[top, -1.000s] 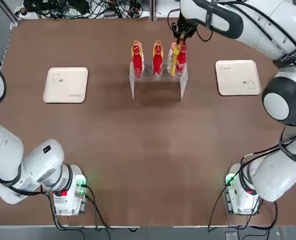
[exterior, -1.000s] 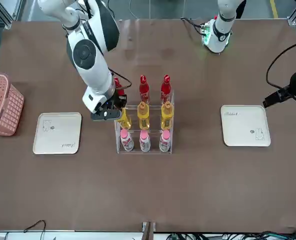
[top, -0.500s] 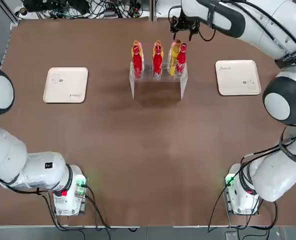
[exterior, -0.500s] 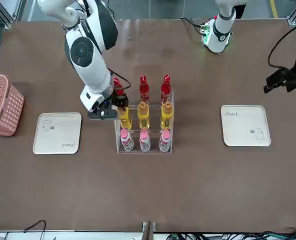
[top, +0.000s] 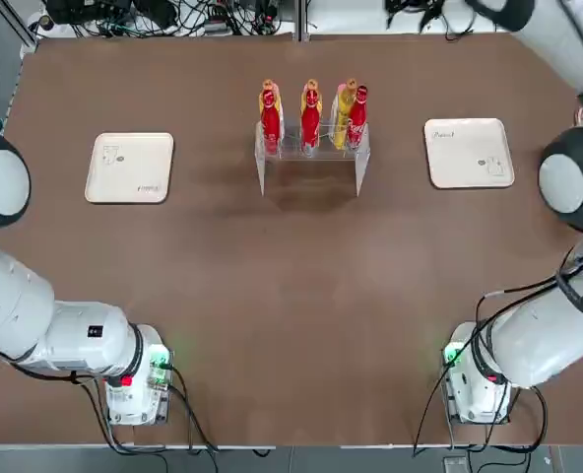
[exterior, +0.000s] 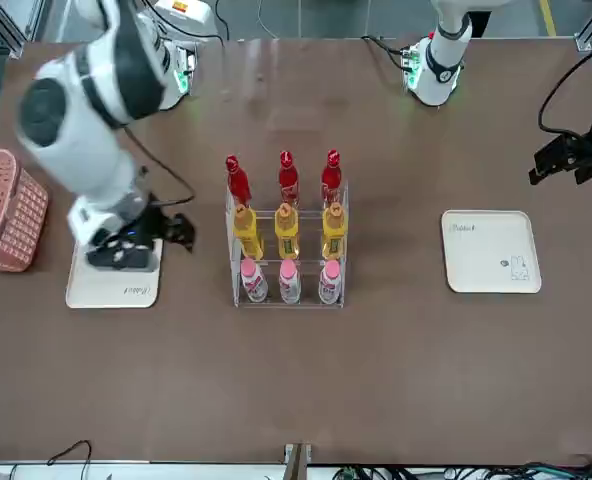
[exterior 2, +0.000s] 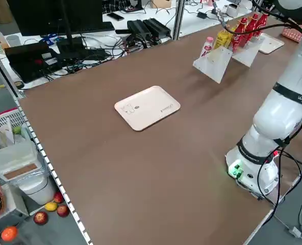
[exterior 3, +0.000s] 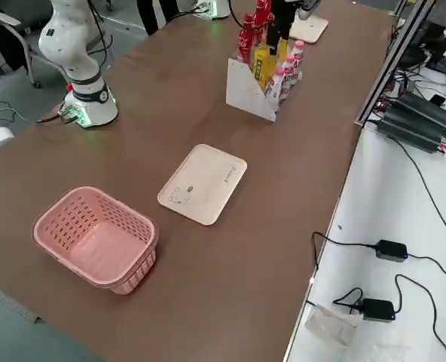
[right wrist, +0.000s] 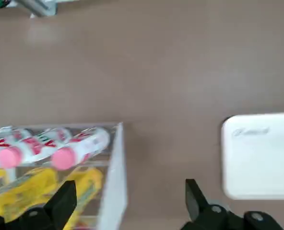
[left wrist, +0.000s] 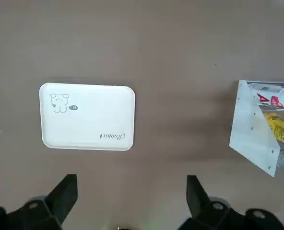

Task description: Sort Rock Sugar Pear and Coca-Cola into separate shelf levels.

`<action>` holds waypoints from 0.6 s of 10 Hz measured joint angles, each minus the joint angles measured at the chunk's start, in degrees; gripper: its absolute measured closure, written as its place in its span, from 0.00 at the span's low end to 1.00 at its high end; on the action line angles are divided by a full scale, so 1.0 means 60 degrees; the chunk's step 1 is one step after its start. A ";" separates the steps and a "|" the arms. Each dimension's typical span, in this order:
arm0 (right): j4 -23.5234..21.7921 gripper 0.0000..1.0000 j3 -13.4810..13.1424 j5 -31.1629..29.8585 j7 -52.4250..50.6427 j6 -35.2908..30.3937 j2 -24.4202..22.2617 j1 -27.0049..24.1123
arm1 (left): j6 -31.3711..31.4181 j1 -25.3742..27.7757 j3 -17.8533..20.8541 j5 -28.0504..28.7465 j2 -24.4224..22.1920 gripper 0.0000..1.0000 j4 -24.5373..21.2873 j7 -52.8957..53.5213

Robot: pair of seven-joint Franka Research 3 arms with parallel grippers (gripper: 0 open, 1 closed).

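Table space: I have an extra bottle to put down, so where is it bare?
Bare: both beige trays and the table between shelf levels and arm bases. Crowded: the shelf, nine bottles filling every slot.

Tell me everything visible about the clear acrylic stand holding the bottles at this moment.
The acrylic stand is a small see-through stepped rack with clear side walls, standing upright mid-table between two beige trays. Viewed from the front it carries three rows of three upright bottles: Coca-Cola at the back and highest, Rock Sugar Pear in the middle, pink-capped bottles lowest in front. Neither hand touches it; the right hand hovers over the nearby tray.
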 joint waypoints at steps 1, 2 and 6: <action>0.0013 0.00 -0.0014 -0.0063 -0.1010 -0.0117 -0.0093 -0.0702 | 0.0000 -0.0058 0.0002 0.0016 0.0000 0.00 -0.0013 0.0000; 0.0019 0.00 -0.0021 -0.0116 -0.1707 -0.0347 -0.0202 -0.1359 | -0.0001 -0.0058 0.0011 0.0021 0.0001 0.00 -0.0019 0.0000; 0.0139 0.00 -0.0029 -0.0773 -0.2173 -0.2416 -0.1425 -0.2768 | -0.0002 -0.0022 0.0075 0.0137 0.0002 0.00 -0.0035 0.0000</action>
